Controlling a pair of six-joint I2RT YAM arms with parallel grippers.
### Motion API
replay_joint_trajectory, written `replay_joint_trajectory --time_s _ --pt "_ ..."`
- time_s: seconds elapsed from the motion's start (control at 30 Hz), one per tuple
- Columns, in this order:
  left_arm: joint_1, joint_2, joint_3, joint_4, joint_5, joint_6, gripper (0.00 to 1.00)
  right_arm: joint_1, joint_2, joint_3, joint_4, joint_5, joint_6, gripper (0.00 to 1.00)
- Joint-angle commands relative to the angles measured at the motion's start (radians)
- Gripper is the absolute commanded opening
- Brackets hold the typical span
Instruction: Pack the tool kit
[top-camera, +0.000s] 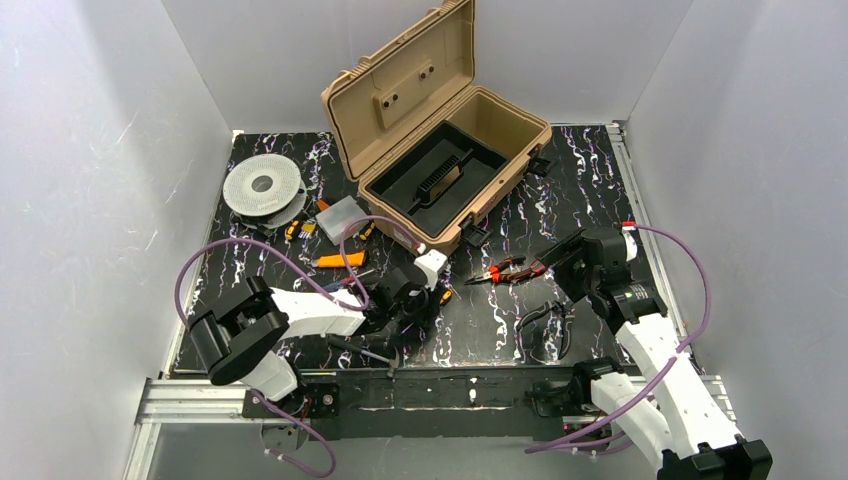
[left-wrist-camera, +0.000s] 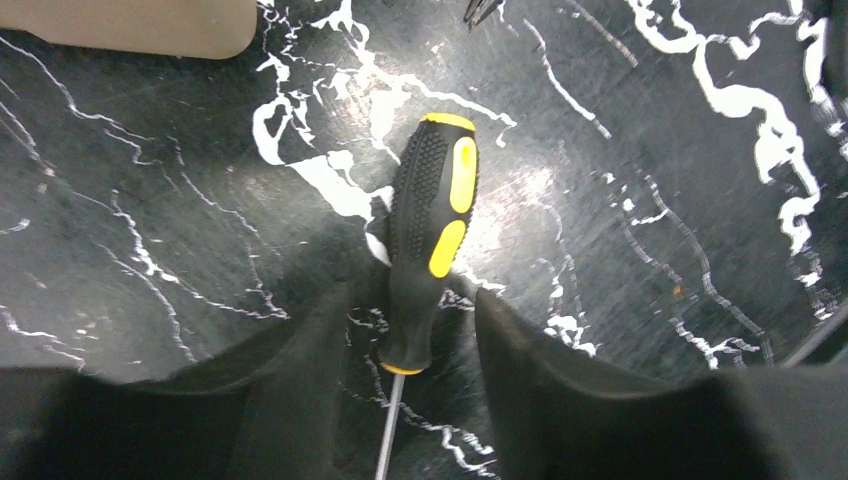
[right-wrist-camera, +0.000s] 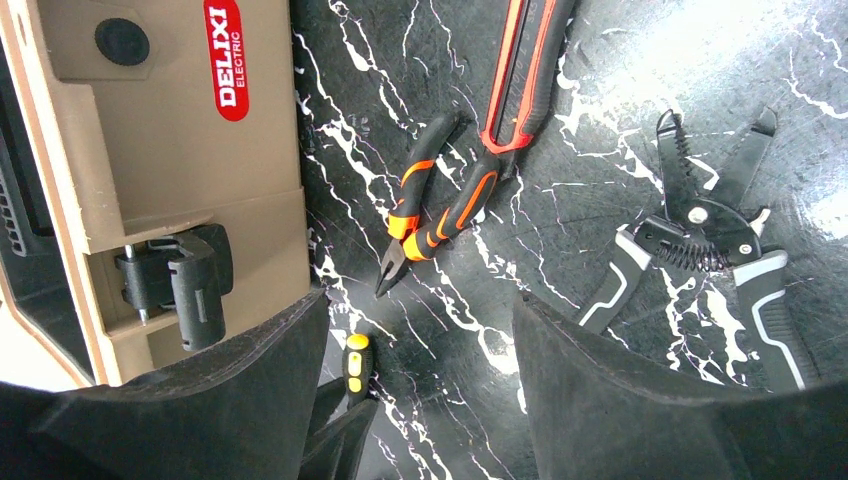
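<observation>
While left gripper (left-wrist-camera: 412, 305) sits low over table (top-camera: 600, 200), jaws stand open astride shaft end of black-yellow screwdriver (left-wrist-camera: 430, 230). Narrow gap shows each side of handle. Screwdriver lies flat on table, shaft toward camera.

Right gripper (right-wrist-camera: 420, 310) hovers, jaws spread wide, nothing between them. Orange-black pliers (right-wrist-camera: 435, 210) on table below it, red-black pliers (right-wrist-camera: 525, 70) just beside. Black-grey wire stripper (right-wrist-camera: 700, 240) near, apart from both.

Toolbox (top-camera: 515, 125) at table's rear, lid up, black tray (top-camera: 480, 150) seated inside. Grey spool (top-camera: 262, 185) and small clear box (top-camera: 340, 215) left of toolbox.
</observation>
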Motion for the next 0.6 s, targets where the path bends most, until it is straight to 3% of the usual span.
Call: replay_joint_trajectory --time_s 0.0,0.1,0.13,0.3,0.57 --pt "-0.03 0.005 -0.036 0.021 0.025 -0.033 0.28 0.0 -0.02 0.024 -0.001 0.032 -0.003 0.74" --pt "-0.033 -0.032 -0.022 -0.021 0.026 -0.008 0.02 0.0 -0.029 0.026 -0.001 0.032 -0.009 0.74" --pt "-0.034 -0.048 -0.012 -0.041 0.024 0.0 0.0 0.0 -0.032 0.028 0.006 0.024 -0.019 0.74" --pt "-0.036 -0.177 0.008 -0.077 0.081 0.039 0.0 0.0 -0.03 0.033 0.104 -0.147 -0.153 0.73" --pt "-0.036 -0.356 0.073 -0.088 0.252 0.035 0.0 0.0 -0.051 0.041 0.317 -0.6 -0.313 0.75"
